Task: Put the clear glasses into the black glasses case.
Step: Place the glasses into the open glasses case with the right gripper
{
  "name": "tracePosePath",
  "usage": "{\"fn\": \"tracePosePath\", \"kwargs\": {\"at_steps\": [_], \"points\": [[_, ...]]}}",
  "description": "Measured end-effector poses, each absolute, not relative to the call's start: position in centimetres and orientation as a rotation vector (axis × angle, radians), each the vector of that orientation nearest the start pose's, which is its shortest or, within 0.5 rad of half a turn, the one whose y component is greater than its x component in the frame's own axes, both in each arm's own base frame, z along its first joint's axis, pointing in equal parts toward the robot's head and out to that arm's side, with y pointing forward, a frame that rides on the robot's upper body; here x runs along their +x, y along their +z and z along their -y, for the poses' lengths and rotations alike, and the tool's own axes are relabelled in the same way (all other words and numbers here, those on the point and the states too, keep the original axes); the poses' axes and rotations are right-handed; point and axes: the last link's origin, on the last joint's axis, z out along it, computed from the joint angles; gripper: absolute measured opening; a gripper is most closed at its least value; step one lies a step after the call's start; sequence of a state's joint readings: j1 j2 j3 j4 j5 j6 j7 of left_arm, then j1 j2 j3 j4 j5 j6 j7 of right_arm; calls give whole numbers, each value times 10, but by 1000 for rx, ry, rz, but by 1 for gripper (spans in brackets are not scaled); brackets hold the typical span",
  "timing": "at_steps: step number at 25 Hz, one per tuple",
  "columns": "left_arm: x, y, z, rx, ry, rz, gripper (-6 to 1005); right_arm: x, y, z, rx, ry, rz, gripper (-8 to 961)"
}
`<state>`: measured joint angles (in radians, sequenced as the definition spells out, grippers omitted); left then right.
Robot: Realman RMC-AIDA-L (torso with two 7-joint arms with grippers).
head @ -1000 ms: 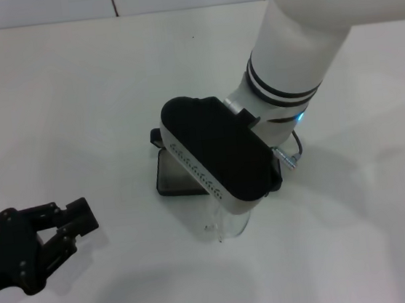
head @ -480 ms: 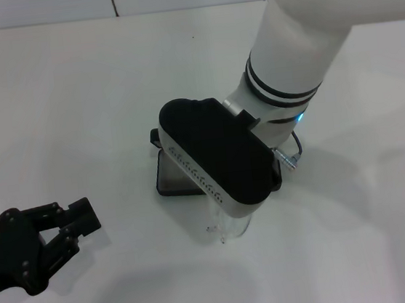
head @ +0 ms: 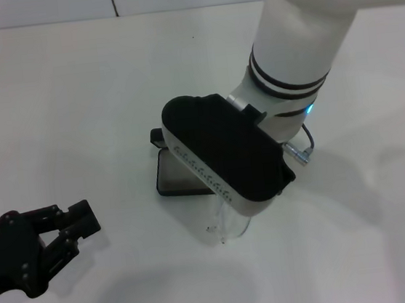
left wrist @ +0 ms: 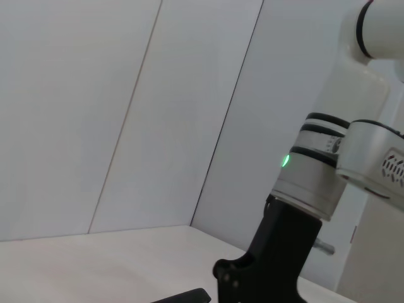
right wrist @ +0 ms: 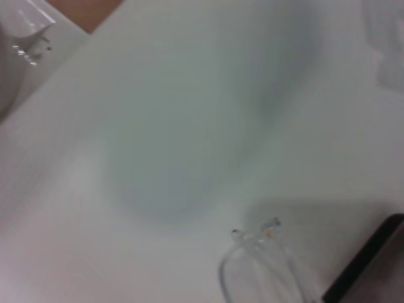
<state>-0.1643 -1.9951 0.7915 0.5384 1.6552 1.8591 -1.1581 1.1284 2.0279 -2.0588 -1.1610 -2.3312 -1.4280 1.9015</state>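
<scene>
The black glasses case (head: 170,175) lies open on the white table, and only its left part shows beside my right arm's wrist (head: 225,160). That wrist hangs right over the case and hides my right gripper in the head view. The clear glasses (head: 230,229) stick out from under the wrist on the near side, with their arm tips (right wrist: 254,235) and curved clear plastic next to the case's edge (right wrist: 369,262) in the right wrist view. My left gripper (head: 76,228) rests at the table's near left, well away from the case.
The white table (head: 72,100) stretches around the case with a wall seam at the back. In the left wrist view the right arm's black gripper base (left wrist: 271,252) stands under its white wrist with a green light (left wrist: 285,160).
My right arm's wrist has shifted slightly to the right and up. The glasses and left gripper stay about where they were.
</scene>
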Motion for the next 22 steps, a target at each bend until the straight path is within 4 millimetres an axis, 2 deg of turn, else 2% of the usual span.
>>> {"fn": "tracePosePath", "kwargs": {"at_steps": [2, 7, 13, 21, 22], "points": [[-324, 33, -206, -2554, -1092, 668, 198, 40, -104, -330, -2874, -987, 1190, 45], [-324, 32, -205, -2552, -1091, 661, 197, 36, -101, -330, -2875, -974, 1217, 145], [-324, 31, -204, -2549, -1092, 665, 198, 41, -104, -333, -2852, -992, 1266, 264], [-324, 32, -204, -2542, -1095, 664, 199, 46, -107, -341, -2842, -992, 1291, 568], [-325, 32, -205, -2538, -1095, 663, 199, 47, -108, -341, -2840, -992, 1294, 567]]}}
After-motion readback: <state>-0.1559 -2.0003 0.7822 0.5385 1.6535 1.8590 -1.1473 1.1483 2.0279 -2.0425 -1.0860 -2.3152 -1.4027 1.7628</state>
